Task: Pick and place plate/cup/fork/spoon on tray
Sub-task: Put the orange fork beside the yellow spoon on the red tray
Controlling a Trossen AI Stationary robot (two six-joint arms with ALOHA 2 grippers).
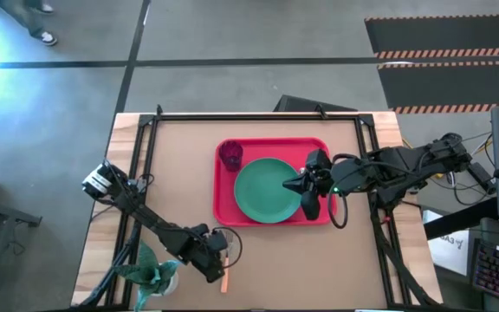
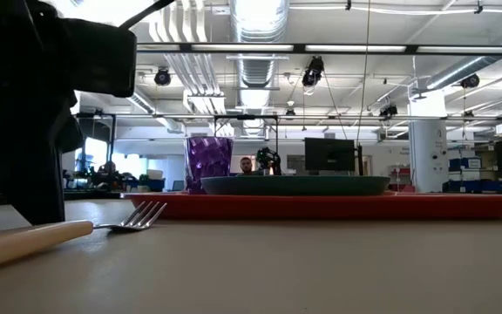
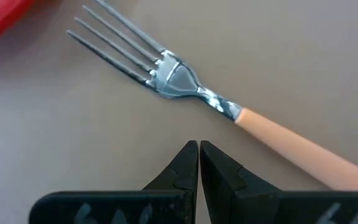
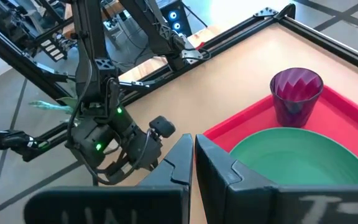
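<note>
Here, left pincer (image 3: pixel 198 149) hovers above orange-handled, silver-tined fork (image 3: pixel 185 84).

Bright ceiling lights (image 2: pixel 260 17); blurred near fork (image 2: pixel 24 240).

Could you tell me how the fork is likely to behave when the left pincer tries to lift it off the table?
The fork lies flat on the table, so getting fingertips under it may be awkward. Its smooth orange handle and shiny metal neck look slippery. It is slim and rigid, so it will probably pivot if gripped off-centre by the left pincer.
</note>
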